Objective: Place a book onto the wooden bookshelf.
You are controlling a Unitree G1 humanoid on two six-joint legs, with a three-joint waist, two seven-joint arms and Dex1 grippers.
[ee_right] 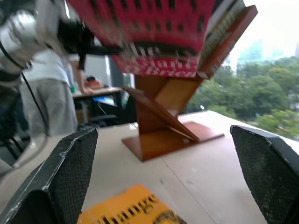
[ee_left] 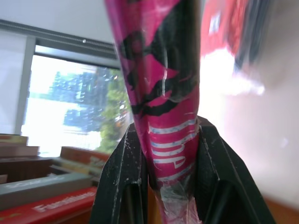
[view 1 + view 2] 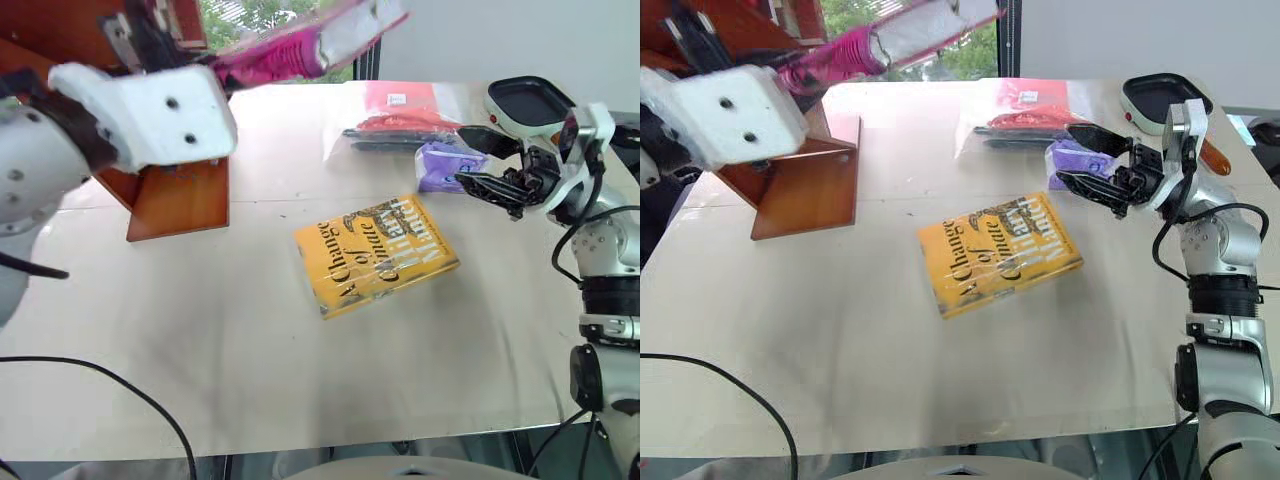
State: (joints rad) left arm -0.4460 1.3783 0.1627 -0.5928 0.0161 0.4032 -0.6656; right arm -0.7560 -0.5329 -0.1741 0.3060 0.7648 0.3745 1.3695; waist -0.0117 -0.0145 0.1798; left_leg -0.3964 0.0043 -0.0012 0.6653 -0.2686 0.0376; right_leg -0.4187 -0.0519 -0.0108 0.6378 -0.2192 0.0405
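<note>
The shiny pink book (image 3: 300, 45), blurry and partly hidden by the arm, is up in the air over the brown wooden bookshelf (image 3: 180, 195), squeezed in the left hand (image 2: 163, 154), while the right hand (image 3: 1095, 160) gapes wide above the tabletop (image 3: 200, 340) near a flat yellow book (image 3: 375, 255).
</note>
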